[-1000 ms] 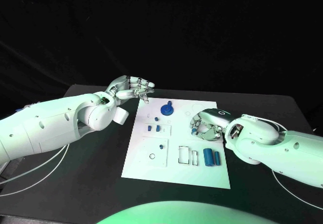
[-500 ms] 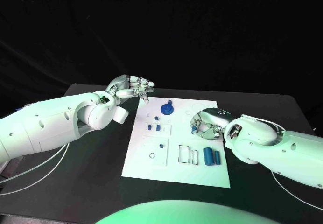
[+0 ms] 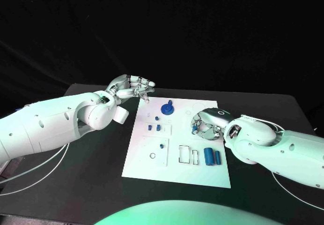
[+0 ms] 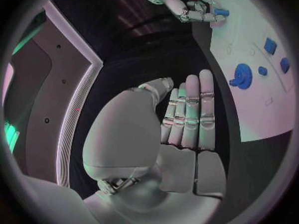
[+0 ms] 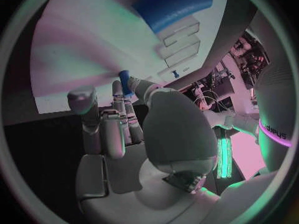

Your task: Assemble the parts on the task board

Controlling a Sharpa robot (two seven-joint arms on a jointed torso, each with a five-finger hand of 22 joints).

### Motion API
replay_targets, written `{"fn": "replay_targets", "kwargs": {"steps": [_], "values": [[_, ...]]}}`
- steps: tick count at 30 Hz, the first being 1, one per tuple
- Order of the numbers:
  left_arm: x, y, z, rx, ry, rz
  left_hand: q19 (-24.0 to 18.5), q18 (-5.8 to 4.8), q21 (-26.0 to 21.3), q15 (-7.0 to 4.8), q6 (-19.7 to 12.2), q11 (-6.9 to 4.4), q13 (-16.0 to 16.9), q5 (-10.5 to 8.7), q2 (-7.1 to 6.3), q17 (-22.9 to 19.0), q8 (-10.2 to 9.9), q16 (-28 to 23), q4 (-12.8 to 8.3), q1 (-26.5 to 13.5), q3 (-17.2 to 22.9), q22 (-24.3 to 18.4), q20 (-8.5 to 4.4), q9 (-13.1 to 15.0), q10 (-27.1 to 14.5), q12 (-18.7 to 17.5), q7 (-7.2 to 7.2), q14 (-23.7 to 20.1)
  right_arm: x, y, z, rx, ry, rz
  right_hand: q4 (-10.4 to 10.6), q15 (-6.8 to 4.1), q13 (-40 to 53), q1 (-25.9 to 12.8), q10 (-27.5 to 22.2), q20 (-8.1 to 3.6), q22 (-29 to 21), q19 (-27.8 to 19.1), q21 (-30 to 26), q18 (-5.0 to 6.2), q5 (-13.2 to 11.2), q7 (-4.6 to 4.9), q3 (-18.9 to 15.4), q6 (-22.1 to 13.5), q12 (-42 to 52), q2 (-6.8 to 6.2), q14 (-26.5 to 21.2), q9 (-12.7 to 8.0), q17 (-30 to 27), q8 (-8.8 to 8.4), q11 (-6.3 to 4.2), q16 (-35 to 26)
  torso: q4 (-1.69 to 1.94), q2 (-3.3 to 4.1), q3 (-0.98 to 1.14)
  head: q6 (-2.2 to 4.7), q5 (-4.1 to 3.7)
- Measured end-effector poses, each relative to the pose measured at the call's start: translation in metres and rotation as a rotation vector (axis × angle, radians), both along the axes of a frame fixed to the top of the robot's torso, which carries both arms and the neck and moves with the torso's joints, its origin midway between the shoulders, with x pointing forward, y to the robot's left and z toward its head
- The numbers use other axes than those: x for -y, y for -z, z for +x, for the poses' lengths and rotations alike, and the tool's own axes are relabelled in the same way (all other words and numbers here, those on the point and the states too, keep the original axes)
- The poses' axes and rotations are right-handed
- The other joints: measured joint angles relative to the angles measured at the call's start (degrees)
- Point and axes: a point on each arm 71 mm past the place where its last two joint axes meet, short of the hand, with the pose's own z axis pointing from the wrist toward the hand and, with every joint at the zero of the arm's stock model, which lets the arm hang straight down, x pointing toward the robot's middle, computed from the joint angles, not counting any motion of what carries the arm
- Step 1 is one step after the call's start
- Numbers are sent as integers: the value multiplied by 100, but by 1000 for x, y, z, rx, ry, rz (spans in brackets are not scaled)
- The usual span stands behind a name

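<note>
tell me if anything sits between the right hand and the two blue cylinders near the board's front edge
Nothing visible does. The right hand hovers over the white board, and only bare board lies between it and the two blue cylinders.

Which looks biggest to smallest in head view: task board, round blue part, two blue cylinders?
1. task board
2. round blue part and the two blue cylinders: look alike in size, not ranked.
</note>
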Motion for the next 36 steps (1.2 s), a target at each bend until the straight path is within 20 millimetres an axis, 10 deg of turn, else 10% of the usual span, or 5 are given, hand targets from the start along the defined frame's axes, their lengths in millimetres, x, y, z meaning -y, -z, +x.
{"fn": "replay_targets", "kwargs": {"steps": [24, 36], "values": [[0, 0, 0, -1, -1, 1, 0, 0, 0, 0, 0, 0, 0, 0, 0, 0, 0, 0, 0, 0, 0, 1, 0, 0, 0, 0, 0, 0, 3, -14, -9, 65, 18, 96, -51, -103, 79, -84, 328, -79, 93, 79, 88, 0, -56, -122, 46, 223, 67, 39, -21, 71, -1, 219, -122, 26, 2, -4, -1, 17, -8], [3, 1, 1, -1, 3, -1, 0, 0, 1, 0, 0, 0, 0, 0, 0, 0, 0, 0, 0, 0, 0, 1, 0, -4, 0, 0, 0, 0, -33, -40, -34, 86, -71, 227, -52, -103, 73, -53, 328, -79, 102, 79, 115, 0, -40, -120, 44, 218, 67, 69, -21, 72, -2, 215, -122, 26, 3, -4, -4, 38, 23]]}}
